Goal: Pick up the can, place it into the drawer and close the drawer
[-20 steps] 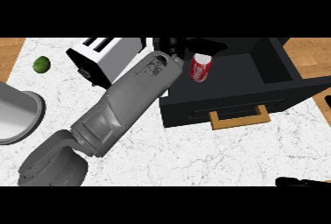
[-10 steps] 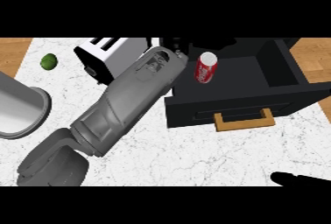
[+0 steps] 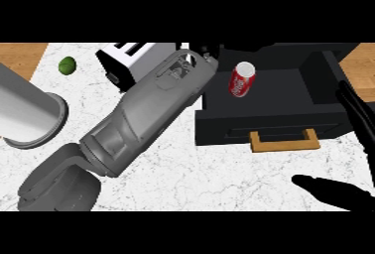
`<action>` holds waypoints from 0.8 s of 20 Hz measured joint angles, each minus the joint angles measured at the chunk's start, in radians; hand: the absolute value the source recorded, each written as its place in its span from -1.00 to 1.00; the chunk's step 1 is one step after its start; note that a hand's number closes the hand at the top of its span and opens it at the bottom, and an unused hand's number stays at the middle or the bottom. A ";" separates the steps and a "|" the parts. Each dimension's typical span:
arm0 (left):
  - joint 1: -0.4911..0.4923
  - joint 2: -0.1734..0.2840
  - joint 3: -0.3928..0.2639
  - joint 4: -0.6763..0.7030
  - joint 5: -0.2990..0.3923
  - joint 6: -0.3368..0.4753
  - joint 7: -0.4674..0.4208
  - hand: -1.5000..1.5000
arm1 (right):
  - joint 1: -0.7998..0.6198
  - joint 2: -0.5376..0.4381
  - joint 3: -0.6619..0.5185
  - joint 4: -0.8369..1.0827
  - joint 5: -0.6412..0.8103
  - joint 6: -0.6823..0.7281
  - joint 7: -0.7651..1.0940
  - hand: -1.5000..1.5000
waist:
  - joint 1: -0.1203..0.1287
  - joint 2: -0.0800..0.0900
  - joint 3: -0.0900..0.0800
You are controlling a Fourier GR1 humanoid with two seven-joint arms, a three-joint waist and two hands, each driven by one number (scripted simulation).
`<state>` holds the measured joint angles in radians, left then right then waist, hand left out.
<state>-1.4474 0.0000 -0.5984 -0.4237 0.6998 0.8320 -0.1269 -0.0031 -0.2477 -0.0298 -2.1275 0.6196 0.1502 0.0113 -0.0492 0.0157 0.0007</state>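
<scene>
one can (image 3: 242, 79) stands upright inside the open drawer (image 3: 293, 130).

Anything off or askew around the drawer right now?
Nothing spilled or damaged. The can stands upright inside the open drawer, apart from both hands. The drawer sits at an angle to the counter, handle out, not yet closed. The right hand shows at the lower right edge.

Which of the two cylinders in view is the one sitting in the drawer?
The small red can, upright inside the open black drawer. The large grey cylinder stands on the counter at the far left, well away from it.
</scene>
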 measured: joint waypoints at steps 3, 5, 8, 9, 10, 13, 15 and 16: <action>-0.013 0.000 0.004 -0.006 -0.002 0.003 0.021 -1.00 | -0.016 -0.006 0.055 0.057 0.117 -0.029 -0.008 -1.00 | 0.017 -0.005 0.000; -0.017 0.002 0.012 -0.007 -0.005 -0.004 0.027 -1.00 | -0.031 0.000 0.090 0.120 0.195 -0.064 -0.016 -1.00 | 0.029 -0.007 0.000; -0.016 0.019 0.018 -0.022 -0.015 -0.013 0.049 -1.00 | -0.047 0.001 0.124 0.218 0.296 -0.111 -0.025 -1.00 | 0.045 -0.011 0.000; -0.008 0.028 0.016 -0.036 -0.020 -0.017 0.057 -1.00 | -0.066 0.002 0.126 0.251 0.325 -0.120 -0.017 -1.00 | 0.052 -0.012 0.000; 0.005 0.035 0.015 -0.044 -0.027 -0.018 0.060 -1.00 | -0.074 0.009 0.135 0.291 0.352 -0.146 -0.022 -1.00 | 0.055 -0.013 0.000; 0.023 0.072 0.012 -0.101 -0.047 -0.017 0.101 -1.00 | -0.104 0.043 0.135 0.391 0.389 -0.218 -0.035 -1.00 | 0.064 -0.017 0.000; 0.037 0.096 0.012 -0.127 -0.060 -0.023 0.124 -1.00 | -0.144 0.063 0.127 0.477 0.411 -0.266 -0.043 -1.00 | 0.067 -0.017 0.000; 0.042 0.109 0.010 -0.148 -0.069 -0.020 0.144 -1.00 | -0.154 0.070 0.124 0.505 0.415 -0.283 -0.050 -1.00 | 0.068 -0.018 0.000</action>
<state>-1.4057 0.1089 -0.5887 -0.5713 0.6307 0.8123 0.0176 -0.1569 -0.1781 0.0939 -1.6220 1.0342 -0.1325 -0.0387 0.0184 -0.0019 0.0005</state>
